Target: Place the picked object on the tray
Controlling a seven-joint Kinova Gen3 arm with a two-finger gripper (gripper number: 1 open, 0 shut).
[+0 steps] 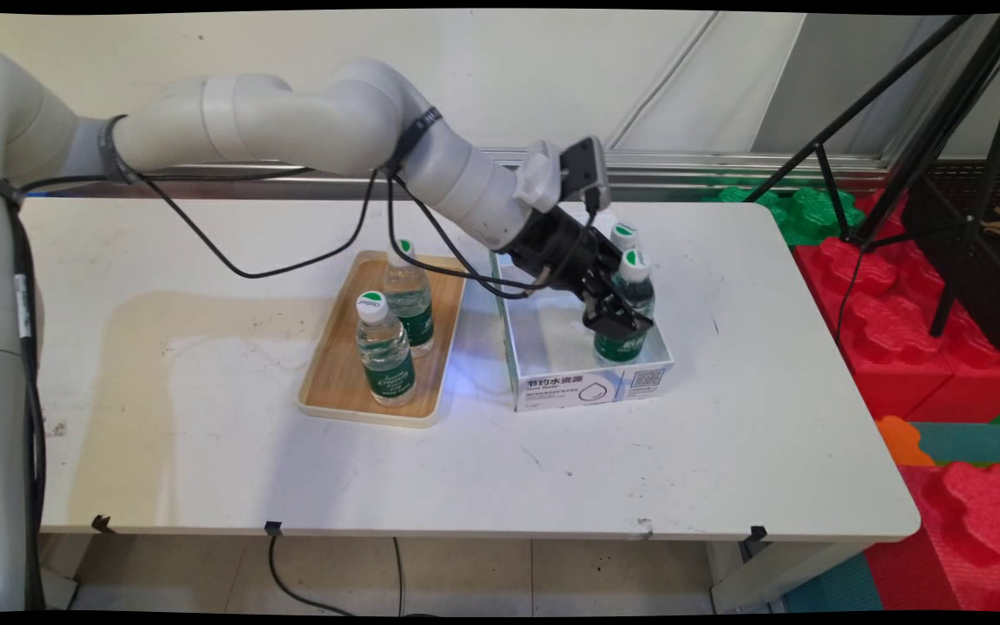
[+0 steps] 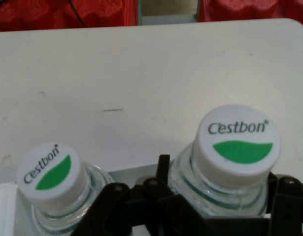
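Note:
My gripper (image 1: 620, 323) reaches down into a white open-topped box (image 1: 587, 384) and is shut on a clear water bottle (image 1: 636, 279) with a green label and a white Cestbon cap. This bottle stands upright at the box's right side. In the hand view the same bottle (image 2: 238, 147) sits between the gripper (image 2: 222, 184) fingers, its cap just above them. A second like bottle (image 1: 623, 234) stands right behind it in the box and shows at the lower left in the hand view (image 2: 50, 172).
A wooden tray (image 1: 335, 382) lies left of the box with two upright water bottles, one in front (image 1: 385, 351) and one behind (image 1: 409, 299). Black cables hang from the arm above the tray. A black tripod (image 1: 917, 130) and red foam blocks (image 1: 917, 330) stand beyond the table's right edge.

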